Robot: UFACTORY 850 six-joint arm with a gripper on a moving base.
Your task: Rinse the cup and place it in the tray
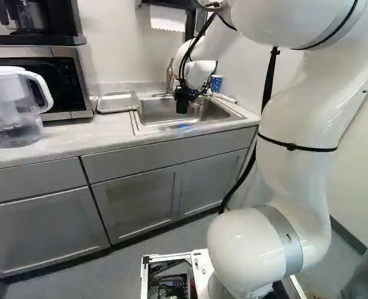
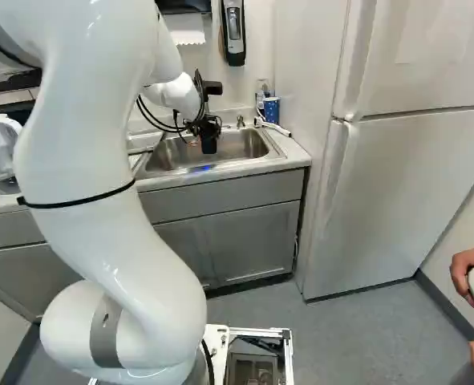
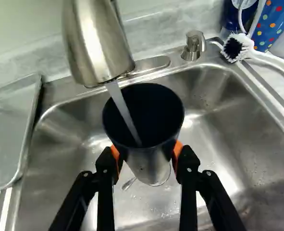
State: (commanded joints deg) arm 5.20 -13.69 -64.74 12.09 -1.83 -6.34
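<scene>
Water (image 3: 125, 113) streams into a round-mouthed metallic cup (image 3: 144, 126) gripped between orange-padded fingers (image 3: 104, 166) above the steel sink (image 3: 218, 130).

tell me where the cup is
In the wrist view, the cup is held in the gripper over the sink, with water from the faucet running into it; the left base view shows it right of the tray.

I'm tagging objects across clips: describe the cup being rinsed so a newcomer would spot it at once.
Find the steel sink in the counter, then the faucet over it. Below the faucet, the gripper holds the cup. Dark inside and silvery lower down, it catches running water, unlike the blue dotted container by the brush.
</scene>
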